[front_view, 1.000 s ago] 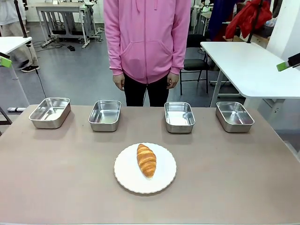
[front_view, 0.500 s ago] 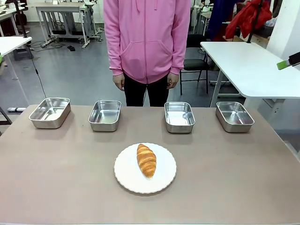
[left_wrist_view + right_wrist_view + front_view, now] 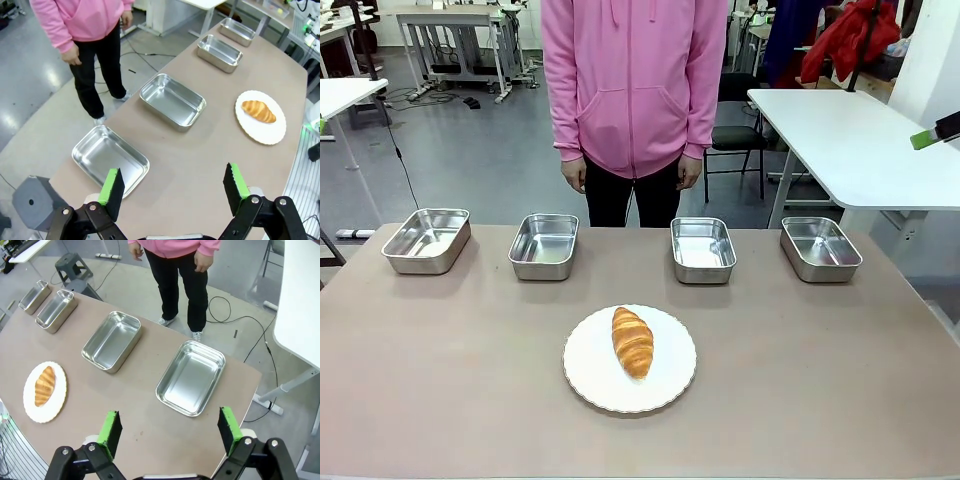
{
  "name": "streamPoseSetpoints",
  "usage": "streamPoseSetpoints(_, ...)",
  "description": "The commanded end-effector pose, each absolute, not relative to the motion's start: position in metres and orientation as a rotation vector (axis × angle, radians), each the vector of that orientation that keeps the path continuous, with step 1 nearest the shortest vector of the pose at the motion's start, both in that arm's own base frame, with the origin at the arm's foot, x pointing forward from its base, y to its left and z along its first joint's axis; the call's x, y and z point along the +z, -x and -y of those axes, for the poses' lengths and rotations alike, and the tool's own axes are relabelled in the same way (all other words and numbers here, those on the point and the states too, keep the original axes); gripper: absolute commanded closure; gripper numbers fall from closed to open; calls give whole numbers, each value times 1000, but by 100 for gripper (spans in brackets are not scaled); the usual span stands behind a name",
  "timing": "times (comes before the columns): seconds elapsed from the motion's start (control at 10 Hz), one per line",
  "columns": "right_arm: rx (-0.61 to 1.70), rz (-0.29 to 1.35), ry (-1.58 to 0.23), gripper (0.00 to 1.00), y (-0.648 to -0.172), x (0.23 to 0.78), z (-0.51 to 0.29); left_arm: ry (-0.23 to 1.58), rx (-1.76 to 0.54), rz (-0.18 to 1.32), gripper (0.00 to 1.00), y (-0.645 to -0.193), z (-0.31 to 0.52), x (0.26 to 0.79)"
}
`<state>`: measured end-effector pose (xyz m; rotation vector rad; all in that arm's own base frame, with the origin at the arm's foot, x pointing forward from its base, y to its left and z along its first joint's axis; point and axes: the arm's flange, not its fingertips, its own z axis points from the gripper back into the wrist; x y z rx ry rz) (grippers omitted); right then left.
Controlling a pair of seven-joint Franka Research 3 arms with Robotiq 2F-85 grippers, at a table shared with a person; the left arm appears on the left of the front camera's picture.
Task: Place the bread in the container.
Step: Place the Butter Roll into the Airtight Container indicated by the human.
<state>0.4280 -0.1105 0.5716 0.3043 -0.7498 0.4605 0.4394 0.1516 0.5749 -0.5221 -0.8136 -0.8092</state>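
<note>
Four steel pans (image 3: 544, 246) stand in a row at the far side of the table (image 3: 820, 380), and you cannot tell which one is the container. The bread (image 3: 632, 342) lies on the white plate (image 3: 590, 385), nearer to you. Both the left gripper (image 3: 174, 172) and the right gripper (image 3: 169, 415) have their jaws wide apart and hold nothing.

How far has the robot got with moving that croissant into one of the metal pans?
Nothing is done yet: the croissant lies on the white plate and the four steel pans are empty. Nothing is in hand: the left end effector and right end effector hang open above the table. Left: grasp the croissant and set it in a pan.
</note>
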Motion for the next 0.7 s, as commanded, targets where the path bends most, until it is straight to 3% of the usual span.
streamPoseSetpoints(0.0, 461, 756, -316, 0, -428, 572, 111, 521, -821, 819, 0, -439, -151, 576)
streamPoseSetpoints(0.6, 461, 756, -316, 0, -428, 572, 111, 521, -821, 819, 0, -439, -151, 576)
